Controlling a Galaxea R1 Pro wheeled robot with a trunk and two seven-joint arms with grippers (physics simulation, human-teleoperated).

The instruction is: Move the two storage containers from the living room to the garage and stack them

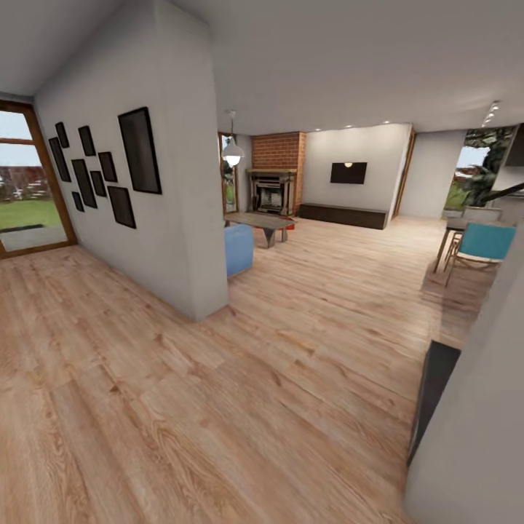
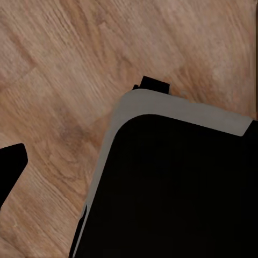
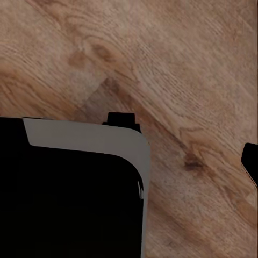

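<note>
Light wood-plank flooring [image 1: 218, 407] runs through the whole house interior in the head view, past a white partition wall [image 1: 167, 196] hung with dark picture frames [image 1: 138, 149]. Beyond the wall corner stands a blue seat [image 1: 239, 249], and just behind it a low coffee table [image 1: 260, 220]. Farther back are a brick fireplace [image 1: 275, 182] and a wall television [image 1: 348, 172]. At the right stand a dining table and a turquoise chair [image 1: 484, 242].

Next to the coffee table, low on the floor, a small red patch [image 1: 289, 225] is visible. It may be one of the storage containers, but it is too small to say for sure. The second one I cannot find.

Both wrist cameras look down at the planks and at the dark robot base [image 2: 172, 188]. A black sliver at the edge of each wrist view may be a finger, but whether the left or right end effector is apart or together I cannot tell.

I judge the task as only at its beginning: the robot is driving toward the living room, nothing is carried, and picking up, transport to the garage and stacking all remain.
</note>
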